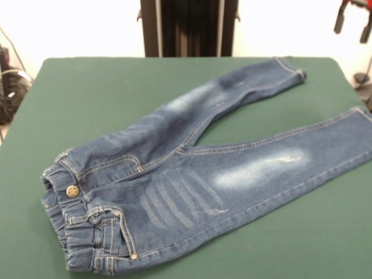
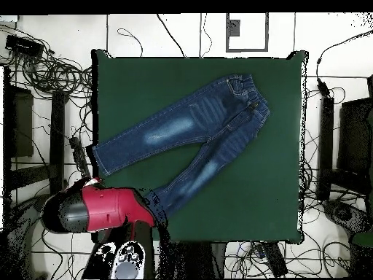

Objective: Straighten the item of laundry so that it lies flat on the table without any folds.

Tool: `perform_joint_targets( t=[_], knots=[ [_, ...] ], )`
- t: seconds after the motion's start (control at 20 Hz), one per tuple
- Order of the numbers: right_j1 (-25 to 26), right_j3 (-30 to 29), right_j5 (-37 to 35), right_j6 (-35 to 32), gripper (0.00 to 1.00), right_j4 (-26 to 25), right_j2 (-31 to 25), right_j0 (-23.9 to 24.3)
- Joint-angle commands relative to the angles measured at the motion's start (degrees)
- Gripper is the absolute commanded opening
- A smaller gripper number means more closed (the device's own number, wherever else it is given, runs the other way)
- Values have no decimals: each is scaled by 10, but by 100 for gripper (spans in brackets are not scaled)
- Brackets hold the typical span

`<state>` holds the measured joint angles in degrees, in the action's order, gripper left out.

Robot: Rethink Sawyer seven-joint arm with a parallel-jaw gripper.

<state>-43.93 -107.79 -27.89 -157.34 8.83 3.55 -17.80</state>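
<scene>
One pair of small dark blue denim jeans [image 1: 192, 180] with faded pale patches and tan stitching lies on one large rectangular table covered in dark green cloth [image 1: 87, 104]. One brass button [image 1: 72, 190] sits at the gathered elastic waistband [image 1: 70, 224]. Two legs, spread apart in a V with bare cloth between them.

Front view: waistband near the tabletop's near left corner; one leg runs to the far edge, its cuff close to the far right corner; the other leg runs to the right edge and reaches it. Fabric looks mostly flat, waistband bunched. No arm over the tabletop here; only the red gripper with its two black fingers at the top right corner of the view, wide open.

Overhead view: the red and black arm [image 2: 98, 208] shows beside one corner of the tabletop, its housing lying over the cuff of one leg. The gripper itself is not distinguishable here.
</scene>
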Motion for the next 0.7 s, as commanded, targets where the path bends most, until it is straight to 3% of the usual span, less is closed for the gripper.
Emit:
perform_joint_targets(
  t=[0.05,0.7],
  knots=[
    [106,0,84,-25,100,-20,-44,6],
    [209,-4,205,-27,100,-32,-51,22]
  ],
)
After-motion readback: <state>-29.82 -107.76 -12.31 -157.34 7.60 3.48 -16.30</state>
